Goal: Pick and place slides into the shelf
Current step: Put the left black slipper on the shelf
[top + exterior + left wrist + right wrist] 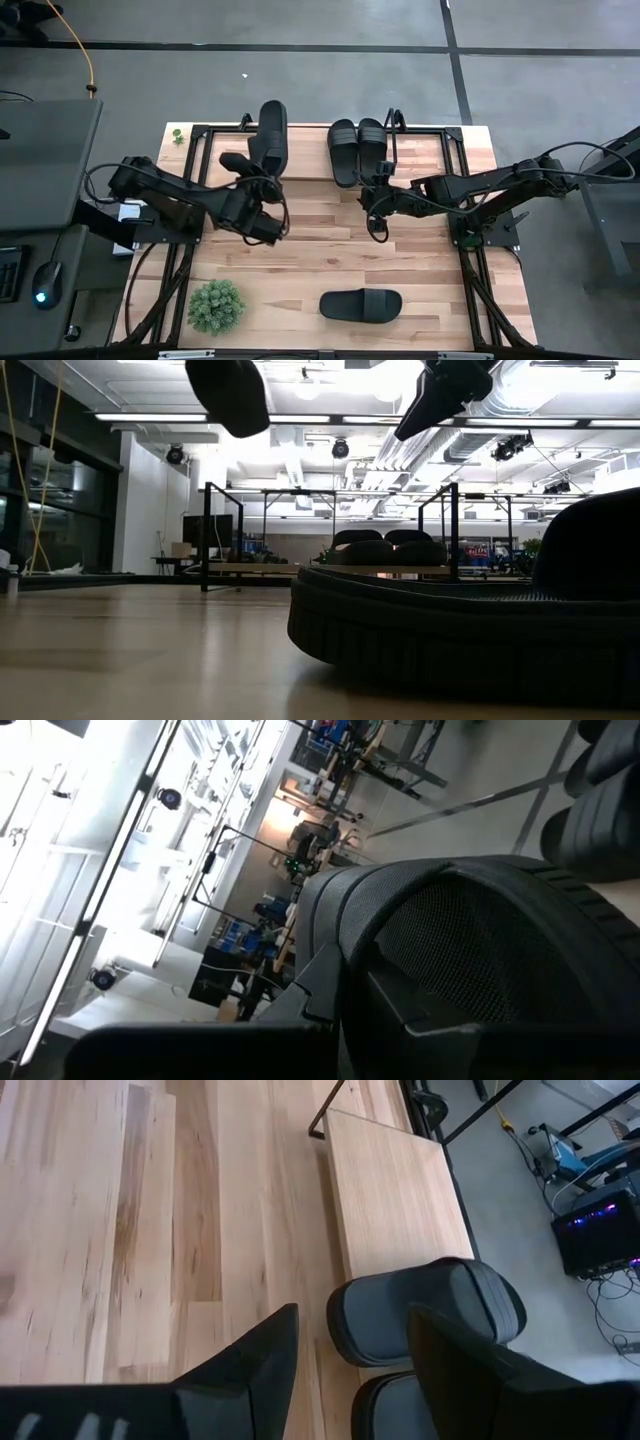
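Observation:
Two black slides (357, 150) lie side by side on the shelf's wooden board (430, 160); they also show in the low view (385, 548). A third slide (360, 304) lies on the table near its front edge. My left gripper (258, 178) is shut on a fourth slide (272, 130), high over the shelf's left part. This slide fills the lower right part of the left wrist view (480, 940). My right gripper (350, 1370) hangs open above the near ends of the two shelved slides (425, 1310), touching nothing. My left gripper holds the slide by its near end (274, 170), fingers level and pointing toward the table's far edge. The slide reaches away from the fingers along their line, lifted clear of shelf and table (230, 395). The slide itself hides the place of contact.
A small green plant (215, 305) stands at the table's near left. The shelf's black wire end frames (208, 535) rise at both ends of the board. Bare tabletop lies between the shelf and the front slide.

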Robot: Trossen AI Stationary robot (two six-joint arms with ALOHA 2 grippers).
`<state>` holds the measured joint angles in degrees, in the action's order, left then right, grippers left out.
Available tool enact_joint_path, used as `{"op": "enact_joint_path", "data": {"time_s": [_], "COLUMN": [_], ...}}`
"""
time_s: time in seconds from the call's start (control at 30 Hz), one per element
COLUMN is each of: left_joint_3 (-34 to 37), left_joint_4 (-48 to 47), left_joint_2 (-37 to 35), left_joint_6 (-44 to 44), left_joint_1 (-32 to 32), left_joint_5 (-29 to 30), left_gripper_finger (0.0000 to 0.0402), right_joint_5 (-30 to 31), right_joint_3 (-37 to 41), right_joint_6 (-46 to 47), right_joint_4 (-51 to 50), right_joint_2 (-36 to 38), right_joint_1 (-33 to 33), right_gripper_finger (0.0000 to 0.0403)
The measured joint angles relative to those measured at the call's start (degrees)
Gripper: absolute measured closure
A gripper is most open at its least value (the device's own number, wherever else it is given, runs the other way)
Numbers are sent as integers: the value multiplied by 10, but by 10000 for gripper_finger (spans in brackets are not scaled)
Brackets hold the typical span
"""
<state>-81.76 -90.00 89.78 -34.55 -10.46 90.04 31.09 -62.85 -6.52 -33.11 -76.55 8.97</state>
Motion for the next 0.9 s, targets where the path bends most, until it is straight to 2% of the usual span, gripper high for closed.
{"op": "enact_joint_path", "data": {"time_s": [0.23,0.57,0.63,0.73,0.9], "left_joint_3": [-34,-190,-230,-272,-282], "left_joint_4": [0,0,0,5,73], "left_joint_2": [-20,-21,-21,-21,-21], "left_joint_6": [77,192,179,114,59], "left_joint_1": [0,0,0,0,0], "left_joint_5": [-1,0,-9,-42,-58], "left_gripper_finger": [392,392,392,392,392], "right_joint_5": [0,0,0,0,0], "right_joint_3": [0,0,0,0,0], "right_joint_6": [-15,-13,-13,-14,-13], "right_joint_4": [22,25,25,25,25], "right_joint_2": [0,0,0,0,0], "right_joint_1": [-1,-7,-7,-7,-7], "right_gripper_finger": [224,224,224,224,224]}}
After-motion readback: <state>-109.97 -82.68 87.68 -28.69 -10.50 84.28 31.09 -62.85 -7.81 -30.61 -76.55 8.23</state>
